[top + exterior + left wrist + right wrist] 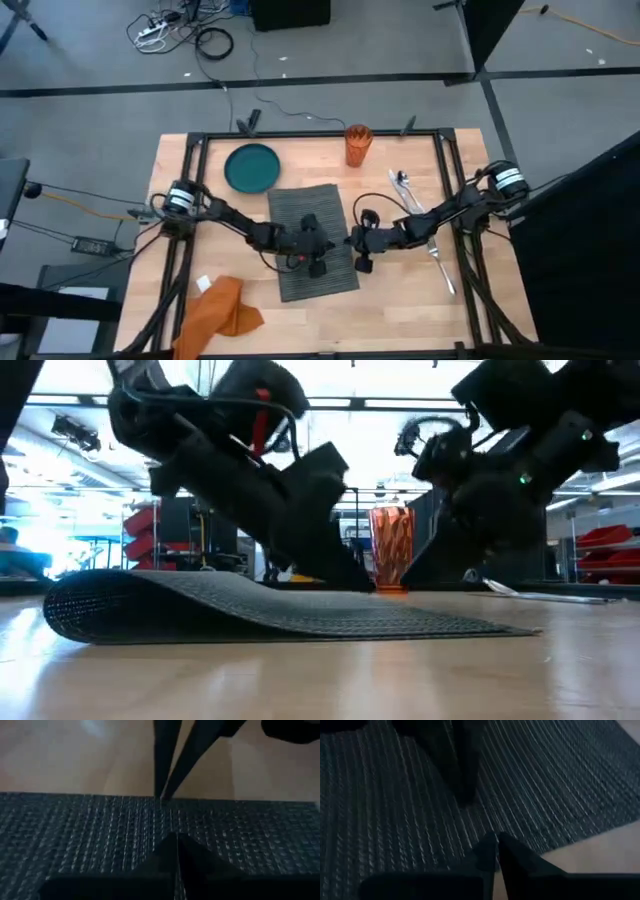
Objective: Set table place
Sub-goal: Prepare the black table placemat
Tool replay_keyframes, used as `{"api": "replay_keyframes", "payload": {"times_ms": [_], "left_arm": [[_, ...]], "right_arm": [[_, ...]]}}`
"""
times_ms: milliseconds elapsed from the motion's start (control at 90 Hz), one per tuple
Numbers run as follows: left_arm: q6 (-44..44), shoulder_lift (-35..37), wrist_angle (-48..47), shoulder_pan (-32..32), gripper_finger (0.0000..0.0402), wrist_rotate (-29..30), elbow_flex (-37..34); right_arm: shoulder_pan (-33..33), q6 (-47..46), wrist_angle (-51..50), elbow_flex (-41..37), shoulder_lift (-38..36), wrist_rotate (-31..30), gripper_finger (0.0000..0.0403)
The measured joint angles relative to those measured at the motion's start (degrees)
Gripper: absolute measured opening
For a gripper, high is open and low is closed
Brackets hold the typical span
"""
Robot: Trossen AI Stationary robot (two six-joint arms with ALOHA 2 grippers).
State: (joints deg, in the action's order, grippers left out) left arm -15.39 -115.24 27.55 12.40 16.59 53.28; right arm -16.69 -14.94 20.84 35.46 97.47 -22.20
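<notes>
The dark ribbed placemat point(314, 240) lies near the middle of the desk point(400, 310), its left side folded over on itself in the low view. The left end effector point(318, 250) rests on the mat with fingers point(170, 855) pressed together; the right end effector point(360, 243) sits at the mat's right edge, fingers point(492, 852) likewise closed, holding nothing. The step looks like flattening the mat. Next, the teal plate point(252, 167), orange cup point(357, 144) and 3 utensils point(420, 215) need fetching.
</notes>
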Motion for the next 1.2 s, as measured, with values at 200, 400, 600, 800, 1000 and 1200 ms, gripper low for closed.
{"api": "replay_keyframes", "payload": {"times_ms": [200,400,600,800,1000,1200], "left_arm": [[-0.25,-1.07,-0.46,0.02,0.0000,-0.27,0.72],[-0.31,-0.32,-2.51,0.01,0.0000,-1.61,0.77],[-3.47,5.11,-22.49,0.72,0.0000,-3.44,3.44],[-6.83,8.22,-53.43,2.17,0.0000,-4.58,10.32],[-11.97,8.68,-79.88,4.54,0.0000,-5.40,17.24],[-17.62,9.09,-103.90,7.94,0.0000,-3.80,24.67]], "right_arm": [[-0.05,-1.46,-2.41,0.22,3.42,-0.88,0.0000],[-0.04,-0.33,-4.16,0.28,3.30,-0.77,0.0000],[-0.26,-2.04,-8.95,0.42,2.99,-0.97,0.0000],[-1.65,-2.08,-13.30,0.29,1.00,-1.24,0.0000],[-2.65,-4.35,-21.37,0.06,-2.70,-0.65,0.0000],[-3.94,-7.08,-29.50,-0.04,-6.42,-0.14,0.0000]]}}
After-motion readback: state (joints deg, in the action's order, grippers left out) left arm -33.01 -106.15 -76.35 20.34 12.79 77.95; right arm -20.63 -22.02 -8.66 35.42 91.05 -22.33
